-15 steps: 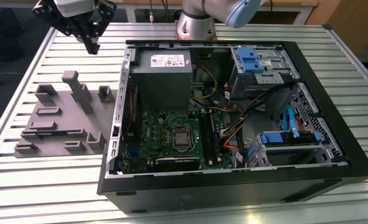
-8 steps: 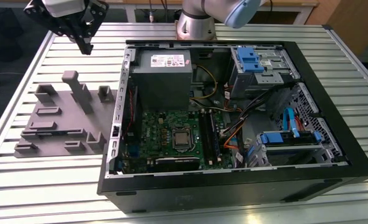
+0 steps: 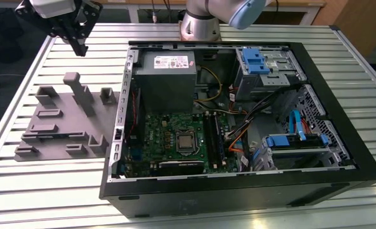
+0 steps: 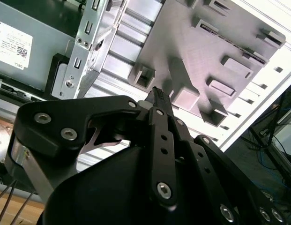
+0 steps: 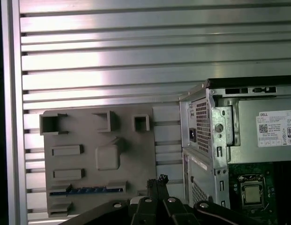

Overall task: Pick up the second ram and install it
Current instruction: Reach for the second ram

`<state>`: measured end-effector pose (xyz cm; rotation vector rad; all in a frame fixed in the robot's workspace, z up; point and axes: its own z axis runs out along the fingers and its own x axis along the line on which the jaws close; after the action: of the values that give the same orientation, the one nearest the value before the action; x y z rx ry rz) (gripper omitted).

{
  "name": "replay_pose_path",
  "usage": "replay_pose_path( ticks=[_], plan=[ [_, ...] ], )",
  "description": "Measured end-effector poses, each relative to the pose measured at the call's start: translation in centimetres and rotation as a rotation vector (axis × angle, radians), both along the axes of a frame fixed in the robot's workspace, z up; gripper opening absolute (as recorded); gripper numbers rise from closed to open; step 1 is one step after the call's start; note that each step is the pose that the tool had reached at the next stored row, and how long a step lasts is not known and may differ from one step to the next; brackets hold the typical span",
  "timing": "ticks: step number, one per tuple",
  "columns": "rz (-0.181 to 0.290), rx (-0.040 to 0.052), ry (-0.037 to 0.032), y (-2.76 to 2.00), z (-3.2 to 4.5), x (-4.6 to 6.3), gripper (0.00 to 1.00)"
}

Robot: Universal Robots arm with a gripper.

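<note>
The second ram [image 5: 86, 190] is a thin blue-green strip standing on its edge in a slot of the grey fixture [image 5: 98, 159], which lies on the slatted table beside the open computer case [image 3: 239, 191]. My gripper [image 3: 81, 49] hangs high over the table beyond the fixture [image 3: 60, 119], at the exterior view's upper left. Its black fingertips [image 5: 157, 180] are shut with nothing between them, and they are well apart from the ram. Inside the case lies the green motherboard [image 3: 175, 138] with its long black slots [image 3: 214, 140].
The case holds a grey power supply [image 3: 165, 78], blue drive cages [image 3: 258, 59] and loose cables [image 3: 239, 119]. Its metal wall [image 5: 211, 140] rises right beside the fixture. Several raised blocks and posts [image 3: 79, 88] stand on the fixture. The arm's base [image 3: 199, 24] is behind the case.
</note>
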<state>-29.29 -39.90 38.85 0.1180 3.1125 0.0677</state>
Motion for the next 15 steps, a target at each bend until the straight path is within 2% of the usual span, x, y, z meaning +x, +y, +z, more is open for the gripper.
replay_pose_path(
  ticks=[15],
  plan=[
    [0.0,-0.0001,0.0001,0.0,-0.12,-2.5,0.11]
  ],
)
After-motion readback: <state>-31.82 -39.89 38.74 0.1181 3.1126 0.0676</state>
